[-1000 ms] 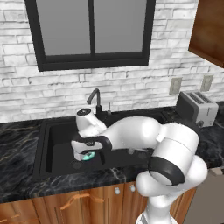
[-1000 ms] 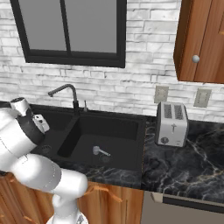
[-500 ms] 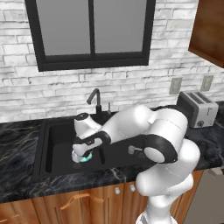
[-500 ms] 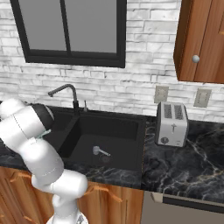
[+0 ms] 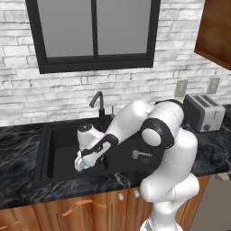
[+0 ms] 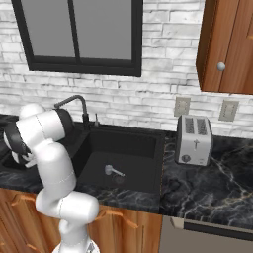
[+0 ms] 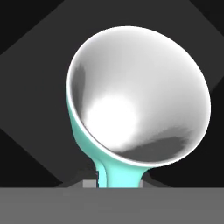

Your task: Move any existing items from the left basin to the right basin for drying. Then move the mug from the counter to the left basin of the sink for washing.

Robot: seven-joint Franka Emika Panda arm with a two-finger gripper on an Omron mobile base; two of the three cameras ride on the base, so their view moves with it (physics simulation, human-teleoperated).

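My gripper (image 5: 85, 162) is shut on the teal mug (image 5: 80, 167) and holds it low inside the left basin (image 5: 61, 149) of the black sink, near the front wall. In the hand view the mug (image 7: 131, 100) is tilted, its pale shiny inside facing the camera, and its teal handle runs down to my gripper (image 7: 118, 181). The small silver-grey utensil (image 5: 140, 155) lies on the floor of the right basin (image 6: 133, 148), and the right base view also shows the utensil (image 6: 113, 171) beside the drain.
A black angular faucet (image 5: 97, 99) rises behind the sink divider. A silver toaster (image 5: 203, 112) stands on the black veined counter (image 6: 207, 192) to the right of the sink. A window and white brick wall lie behind, with a wooden wall cabinet (image 6: 230, 47) up right.
The hand has gone a little left and down with the mug, deeper into the left basin. The elbow has swung up and forward. The utensil has not moved.
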